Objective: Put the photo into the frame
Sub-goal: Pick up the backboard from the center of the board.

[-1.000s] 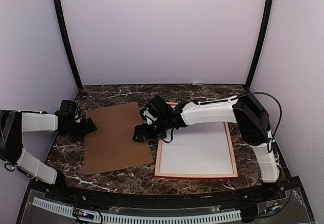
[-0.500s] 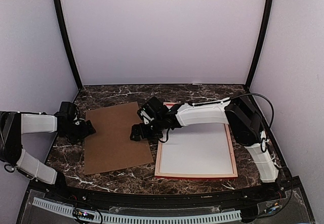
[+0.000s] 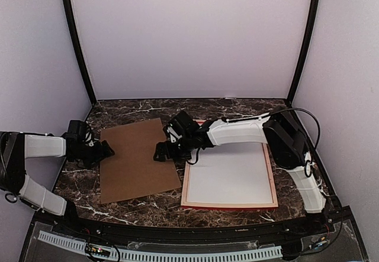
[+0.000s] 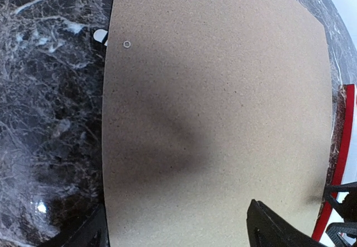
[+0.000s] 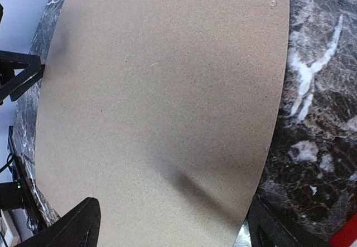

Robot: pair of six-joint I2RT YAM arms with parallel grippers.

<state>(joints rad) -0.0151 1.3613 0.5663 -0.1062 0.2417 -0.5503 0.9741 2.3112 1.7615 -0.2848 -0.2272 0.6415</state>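
The frame (image 3: 230,204), with red-and-pale rails, lies flat at the right of the table. A plain white sheet (image 3: 231,176) fills its opening. The photo's picture does not show in any view. My left gripper (image 3: 104,149) is open at the left edge of a brown backing board (image 3: 137,161). In the left wrist view, one of its fingers (image 4: 83,235) is over the marble and the other is over the board (image 4: 217,107). My right gripper (image 3: 161,154) is open at the board's right edge, low over the board (image 5: 162,91). It holds nothing.
The table is dark marble (image 3: 148,108), with white walls and black posts around it. The right arm reaches across the frame's upper left corner. A red rail (image 4: 340,158) shows just beyond the board in the left wrist view. The frame's corner (image 5: 348,237) shows in the right wrist view.
The right gripper has shifted slightly along the board's right edge. The left gripper has barely moved and its jaws have narrowed a little. The board and frame lie as before.
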